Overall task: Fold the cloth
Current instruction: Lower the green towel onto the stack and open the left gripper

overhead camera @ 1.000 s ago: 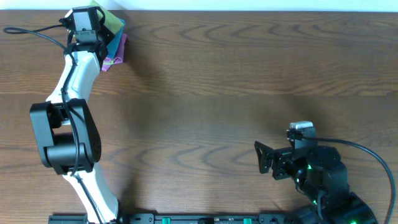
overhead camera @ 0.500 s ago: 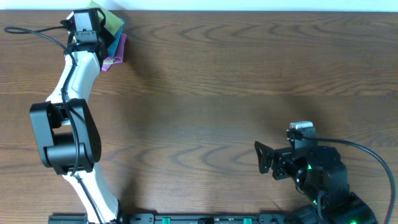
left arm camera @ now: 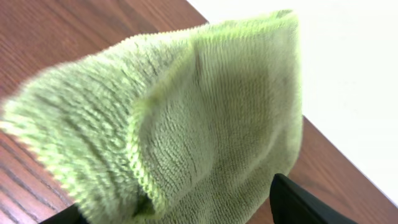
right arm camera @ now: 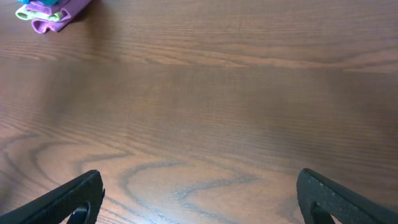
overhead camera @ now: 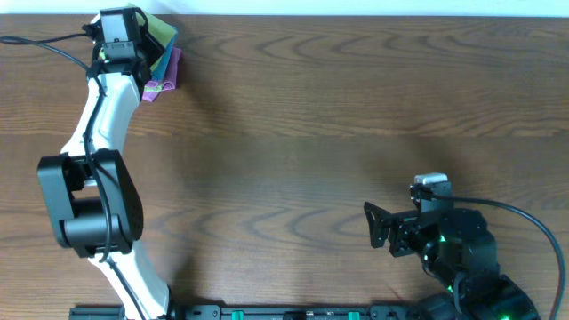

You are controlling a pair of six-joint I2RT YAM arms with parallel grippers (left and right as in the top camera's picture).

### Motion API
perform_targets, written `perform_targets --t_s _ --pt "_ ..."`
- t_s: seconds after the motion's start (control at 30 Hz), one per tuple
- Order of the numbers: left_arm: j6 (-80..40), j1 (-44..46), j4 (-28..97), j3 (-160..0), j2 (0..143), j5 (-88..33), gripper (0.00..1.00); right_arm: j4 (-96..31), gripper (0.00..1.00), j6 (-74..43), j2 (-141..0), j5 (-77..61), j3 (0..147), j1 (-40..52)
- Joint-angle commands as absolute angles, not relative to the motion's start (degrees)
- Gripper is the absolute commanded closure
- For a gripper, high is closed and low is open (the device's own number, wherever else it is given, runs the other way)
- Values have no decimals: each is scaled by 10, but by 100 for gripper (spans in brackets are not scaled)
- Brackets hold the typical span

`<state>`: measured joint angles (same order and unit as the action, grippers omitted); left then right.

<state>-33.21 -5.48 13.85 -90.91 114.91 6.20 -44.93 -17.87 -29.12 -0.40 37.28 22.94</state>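
Jaws spread around the cloth (left arm camera: 205,112) at the far left corner of the table (overhead camera: 311,133), the left tool (left arm camera: 180,208) seemed mid-release, next needing a clean lift; the right tool (right arm camera: 199,199) gaped empty.

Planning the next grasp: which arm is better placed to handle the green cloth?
Left. The left end effector is right at the cloth in the table's far left corner; the right end effector sits near the opposite corner.

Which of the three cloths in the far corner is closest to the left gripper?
The lime-green cloth: it fills the left wrist view, right between the open fingers of the left gripper. The blue cloth and purple cloth show only as edges beside it overhead.
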Motion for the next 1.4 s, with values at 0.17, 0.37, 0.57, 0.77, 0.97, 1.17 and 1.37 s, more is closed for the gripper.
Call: perform_targets --t_s 0.17,0.37,0.57,0.77,0.97,1.17,1.37 --pt "-317 -57 161 -921 1127 65 25 -449 1 -188 -289 0 368 225" --pt "-295 -57 170 -921 1127 66 24 -449 1 -188 -289 0 368 225" --pt "-291 -59 178 -921 1127 81 24 -449 1 -188 -289 0 368 225" --pt "-291 -65 191 -921 1127 86 24 -449 1 -188 -289 0 368 225" --pt "-291 -70 207 -921 1125 90 24 -449 1 -188 -289 0 368 225" --pt "-291 -72 210 -921 1114 95 23 -449 1 -188 -289 0 368 225" --pt "-291 -72 212 -921 1112 95 23 -449 1 -188 -289 0 368 225"
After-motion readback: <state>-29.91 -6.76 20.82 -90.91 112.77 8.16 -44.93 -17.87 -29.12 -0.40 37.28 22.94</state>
